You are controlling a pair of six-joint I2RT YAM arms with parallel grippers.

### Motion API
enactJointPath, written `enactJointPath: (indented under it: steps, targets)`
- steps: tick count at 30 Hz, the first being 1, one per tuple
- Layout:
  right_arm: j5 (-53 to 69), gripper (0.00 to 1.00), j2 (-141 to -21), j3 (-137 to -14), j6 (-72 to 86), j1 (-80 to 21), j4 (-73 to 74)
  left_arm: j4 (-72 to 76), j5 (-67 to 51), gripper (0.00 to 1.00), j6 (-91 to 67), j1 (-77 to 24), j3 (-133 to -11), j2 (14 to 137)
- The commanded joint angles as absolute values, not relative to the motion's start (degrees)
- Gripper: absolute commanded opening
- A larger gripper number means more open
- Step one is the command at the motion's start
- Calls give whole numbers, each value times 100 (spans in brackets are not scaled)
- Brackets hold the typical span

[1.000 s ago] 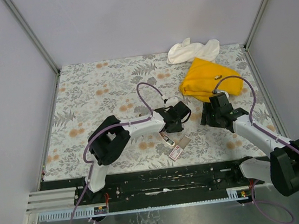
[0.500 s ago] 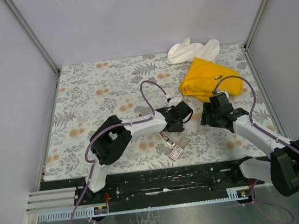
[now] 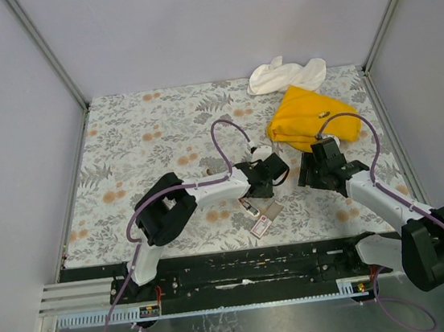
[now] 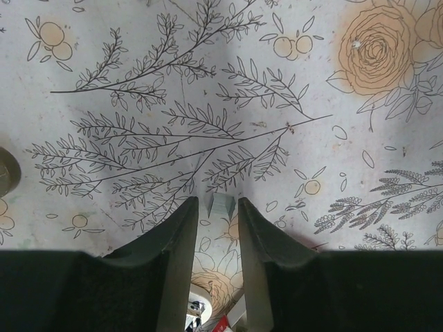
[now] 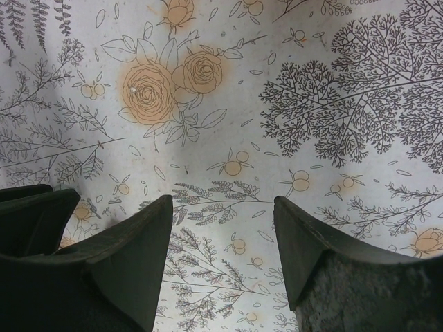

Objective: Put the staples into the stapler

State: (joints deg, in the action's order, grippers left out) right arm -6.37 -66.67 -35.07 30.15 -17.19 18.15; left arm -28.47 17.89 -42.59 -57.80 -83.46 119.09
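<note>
The left gripper (image 4: 219, 206) has turned a little since the earlier frame, its cable loop swinging with it. The right arm has not moved.

The floral table (image 3: 138, 144) carries a yellow cloth (image 3: 307, 117) at far right and a white cloth (image 3: 284, 74) just beyond it. The right gripper (image 5: 221, 204) hovers over bare tabletop just right of the left one, its jaws spread wide with nothing between them. The left jaws are drawn almost together. A small silvery strip (image 4: 221, 203) lies still ungripped on the table between their tips, which looks like a stick of staples.

The pink staple box (image 3: 260, 226) lies near the front edge, just near of the left gripper. Its tan tray (image 3: 272, 208) is pulled out and rests beside it. Whether either one holds any staples is too small to tell. A small object (image 3: 247, 206) lies just left of the tray. It may be the stapler, but I cannot tell.

The step in hand appears to be picking up the strip from the table. The next move calls for closing the left jaws on the strip, then finding the stapler's open channel, lining the strip up lengthwise with it, lowering it in level, and only then releasing. The free right gripper could steady the stapler meanwhile.
</note>
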Motion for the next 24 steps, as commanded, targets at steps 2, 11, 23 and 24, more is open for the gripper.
enactJointPath:
  steps: [2, 11, 23, 24]
  targets:
    - [-589, 67, -6504, -3507, 2990, -1705, 1757, -3268, 1971, 28, -4184, -5827, -8299, 12054]
    - [-598, 67, -6471, -3489, 2977, -1705, 1782, -3234, 1923, 25, -4131, -5859, -8340, 12078]
    - [-611, 67, -6419, -3510, 2979, -1705, 1811, -3270, 1901, 29, -4134, -5907, -8293, 12035]
    - [-607, 67, -6416, -3507, 2984, -1705, 1811, -3270, 1899, 29, -4131, -5906, -8290, 12019]
